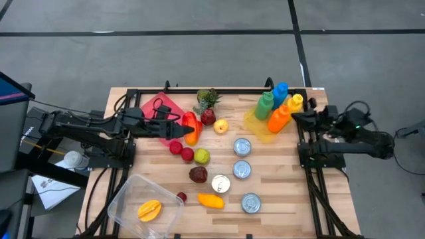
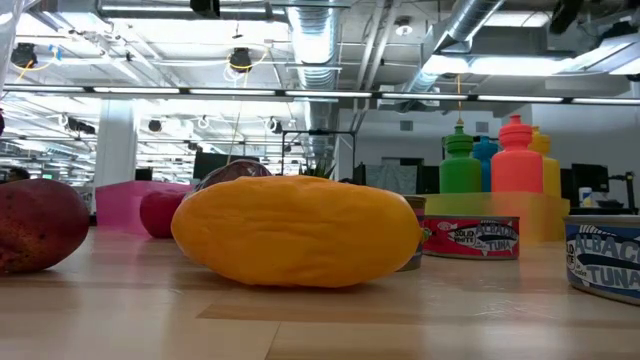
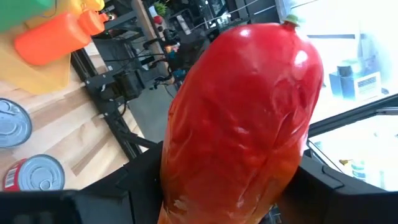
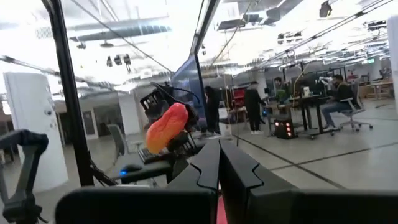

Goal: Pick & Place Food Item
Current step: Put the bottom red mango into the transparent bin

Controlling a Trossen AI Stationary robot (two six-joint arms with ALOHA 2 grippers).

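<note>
A red fruit that shades to orange at one end (image 1: 192,128) sits in my left gripper (image 1: 184,126), over the middle-left of the table beside a pink board (image 1: 158,108). It fills the left wrist view (image 3: 242,112), green stem tip pointing away from the gripper. The right wrist view shows it far off (image 4: 165,128). A clear plastic tub (image 1: 126,199) stands at the near left corner with an orange-yellow piece (image 1: 149,210) inside. My right gripper (image 1: 297,117) is moving, shut, at the right edge (image 4: 219,163). My left gripper pinches the red fruit between its two fingers at the orange end (image 3: 186,194), one dark finger (image 3: 140,183) on each side. The fingers come level from the table's left. The fruit sticks out beyond them along their line; the right wrist view shows it held up off the table.
Loose fruits (image 1: 201,157) and several tins (image 1: 242,147) lie mid-table. Coloured bottles stand in a yellow tray (image 1: 255,126) at the far right. A yellow mango (image 1: 211,200) lies near the front (image 2: 300,230). A small plant (image 1: 207,98) stands at the far edge.
</note>
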